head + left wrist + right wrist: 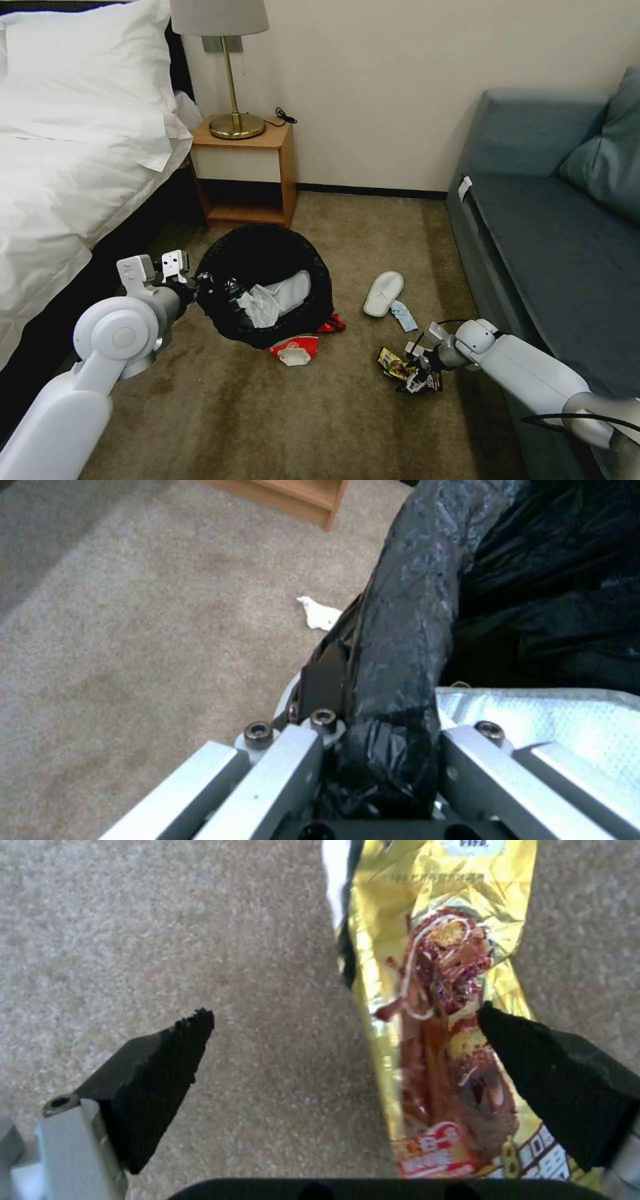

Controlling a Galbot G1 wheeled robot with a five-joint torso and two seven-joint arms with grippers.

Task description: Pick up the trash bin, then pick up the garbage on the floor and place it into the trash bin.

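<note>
The right gripper [343, 1040] hangs low over the carpet [220, 413] with its black pads [160, 1080] spread wide; the gold wrapper [447, 1005] lies between them, nearer one pad, which overlaps its edge, though contact cannot be told. In the head view this gripper [419, 363] sits to the right of the trash bin [267, 283], well apart from it. The left gripper [207, 283] is clamped on the bin's near left rim, the bag-covered rim [407, 630] pinched between its metal fingers [293, 765]. Inside the bin lie a crumpled tissue [261, 308] and a white slipper [293, 290]. Just in front of the bin rests a red-white wrapper [295, 350]; to the bin's right lie a second white slipper [383, 292] and a pale blue scrap [404, 316]. Behind the bin stands a wooden nightstand [243, 170].
</note>
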